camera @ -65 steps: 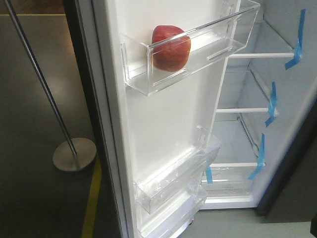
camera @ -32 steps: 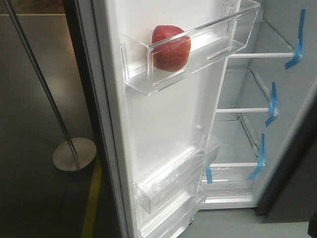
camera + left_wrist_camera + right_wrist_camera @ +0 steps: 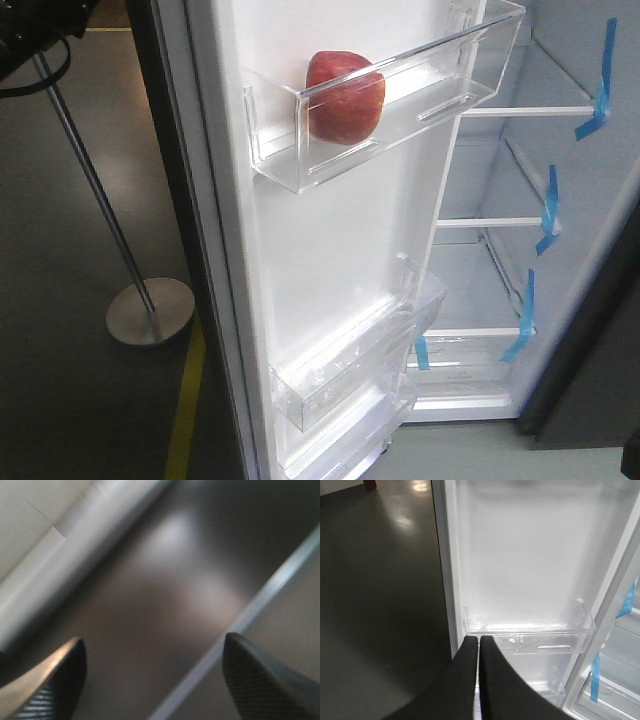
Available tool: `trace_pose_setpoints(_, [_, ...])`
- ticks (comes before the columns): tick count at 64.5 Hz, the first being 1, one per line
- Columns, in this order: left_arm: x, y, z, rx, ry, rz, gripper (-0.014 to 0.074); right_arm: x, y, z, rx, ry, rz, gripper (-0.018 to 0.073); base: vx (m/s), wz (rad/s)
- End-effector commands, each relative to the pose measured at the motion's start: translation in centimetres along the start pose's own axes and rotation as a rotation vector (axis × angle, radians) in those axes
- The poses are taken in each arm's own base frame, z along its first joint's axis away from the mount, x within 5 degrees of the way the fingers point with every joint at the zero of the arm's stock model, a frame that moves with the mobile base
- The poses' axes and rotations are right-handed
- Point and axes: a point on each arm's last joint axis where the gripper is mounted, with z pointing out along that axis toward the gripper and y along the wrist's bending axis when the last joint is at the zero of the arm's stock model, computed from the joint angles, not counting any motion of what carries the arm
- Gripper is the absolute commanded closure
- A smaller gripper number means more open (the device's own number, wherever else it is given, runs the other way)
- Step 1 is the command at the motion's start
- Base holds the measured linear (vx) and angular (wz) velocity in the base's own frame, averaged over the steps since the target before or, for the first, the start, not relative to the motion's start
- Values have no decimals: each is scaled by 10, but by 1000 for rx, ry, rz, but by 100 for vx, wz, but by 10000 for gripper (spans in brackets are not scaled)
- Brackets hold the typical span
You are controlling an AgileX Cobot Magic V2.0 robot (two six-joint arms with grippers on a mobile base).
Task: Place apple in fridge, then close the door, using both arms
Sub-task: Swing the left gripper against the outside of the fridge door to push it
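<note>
The apple [image 3: 345, 97], red with faint streaks, sits in the upper clear bin [image 3: 420, 95] on the white inside of the open door [image 3: 330, 260]. The fridge [image 3: 500, 280] stands open to the right, white inside, with white shelves and blue tape strips. My left gripper [image 3: 152, 639] is open and empty, its fingers wide apart over a blurred dark grey surface with a light strip. My right gripper [image 3: 478, 638] is shut and empty, pointing at the door's edge beside a lower clear bin [image 3: 535, 637]. The apple does not show in either wrist view.
A metal pole with a round base [image 3: 150, 312] stands on the dark floor left of the door. A yellow floor line [image 3: 185, 410] runs beside the door's edge. A dark arm part with a cable [image 3: 35, 40] shows at the top left.
A dark arm part with a cable has come into the top left corner of the front view. The apple, door and fridge have not moved.
</note>
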Motion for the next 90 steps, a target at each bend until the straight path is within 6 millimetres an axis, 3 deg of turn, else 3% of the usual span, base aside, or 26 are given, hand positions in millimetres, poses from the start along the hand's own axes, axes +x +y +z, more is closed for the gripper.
trace_pose_setpoints(1, [-7,-29,3,141,10,-20,41,-13,-1,-1,13,-80,20,562,0,0])
trace_pose_setpoints(18, [22,-47,17,216,113,-2,79,-17,-2,-2,24,-127,32,562,0,0])
trace_pose_setpoints(33, [61,-72,17,376,314,101,134,-20,-4,-2,44,-160,33,562,0,0])
trace_pose_setpoints(63, [156,-149,15,608,551,83,225,-23,-6,-3,67,-193,28,562,0,0])
trace_pose_setpoints(80, [156,-149,14,608,554,105,242,-34,-26,-3,260,-283,-54,538,0,0])
trace_pose_setpoints(90, [146,-146,12,595,552,162,282,-44,-45,9,368,-284,-59,426,0,0])
